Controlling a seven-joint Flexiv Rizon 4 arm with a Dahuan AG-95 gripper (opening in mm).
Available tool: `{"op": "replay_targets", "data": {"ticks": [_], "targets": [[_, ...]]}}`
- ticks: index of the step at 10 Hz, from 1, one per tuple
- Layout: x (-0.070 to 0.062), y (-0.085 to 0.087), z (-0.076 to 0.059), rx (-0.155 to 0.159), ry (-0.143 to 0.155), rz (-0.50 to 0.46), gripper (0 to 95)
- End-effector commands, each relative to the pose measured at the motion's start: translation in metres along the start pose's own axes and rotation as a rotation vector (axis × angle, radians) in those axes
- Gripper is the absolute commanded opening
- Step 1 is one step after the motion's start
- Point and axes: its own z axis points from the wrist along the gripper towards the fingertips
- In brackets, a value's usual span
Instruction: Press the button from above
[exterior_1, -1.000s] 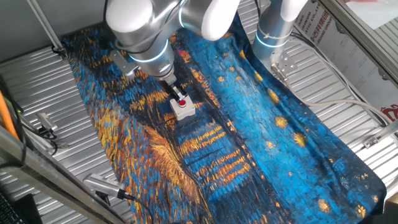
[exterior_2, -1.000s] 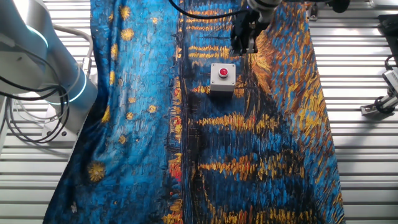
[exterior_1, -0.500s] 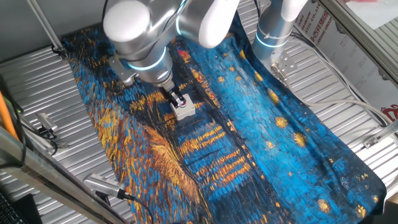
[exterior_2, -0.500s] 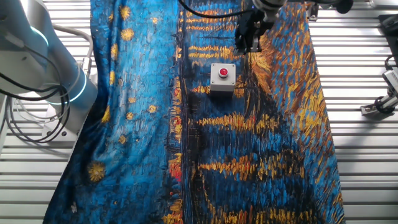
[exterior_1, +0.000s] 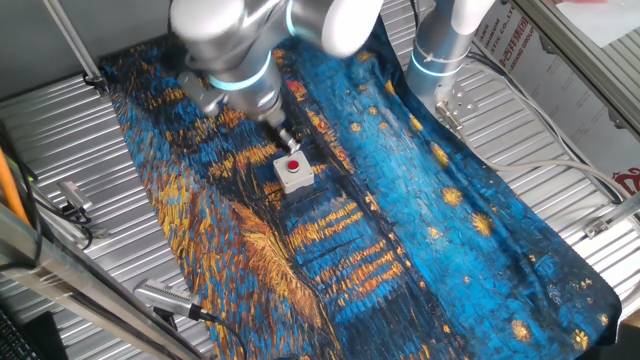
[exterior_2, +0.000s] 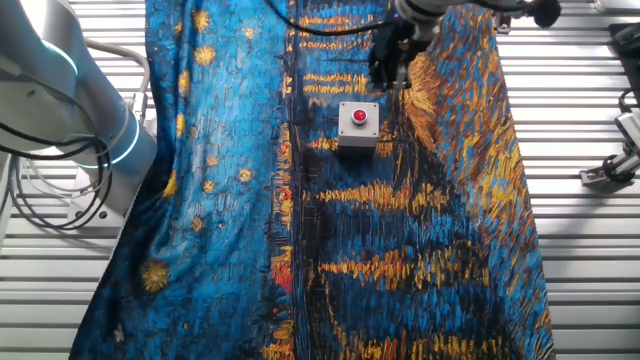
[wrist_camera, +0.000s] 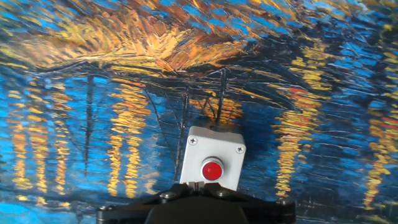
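Observation:
The button (exterior_1: 293, 164) is a small red cap on a light-grey box (exterior_1: 291, 178) that stands on the blue and orange painted cloth (exterior_1: 400, 200). It also shows in the other fixed view (exterior_2: 359, 116) and in the hand view (wrist_camera: 212, 168). My gripper (exterior_1: 283, 137) hangs above the cloth, just behind the box and apart from it. In the other fixed view the gripper (exterior_2: 388, 70) is up and right of the box (exterior_2: 357, 135). In the hand view the fingertips (wrist_camera: 196, 185) touch each other at the bottom edge, just short of the box (wrist_camera: 211, 146).
The cloth covers a ribbed metal table (exterior_1: 70, 130). A second arm's base (exterior_1: 440, 50) stands at the back; it also shows at the left of the other fixed view (exterior_2: 90, 130). Metal tools (exterior_1: 70, 205) lie at the table's left edge, and a clamp (exterior_2: 610, 170) at the right.
Half a second ago the gripper hid the red cap in one fixed view. It has since risen and drawn back, and the cap shows again. The box has not moved.

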Motion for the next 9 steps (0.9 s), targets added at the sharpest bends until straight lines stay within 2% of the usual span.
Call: {"op": "replay_targets", "data": {"ticks": [1, 4, 5, 9], "targets": [[0.003, -0.001, -0.001, -0.001, 0.003, 0.002, 0.0], [0.002, -0.003, 0.005, -0.020, -0.001, 0.014, 0.0], [0.000, -0.004, 0.011, -0.041, -0.004, 0.023, 0.0], [-0.005, -0.006, 0.029, -0.037, -0.006, 0.029, 0.0]]}}
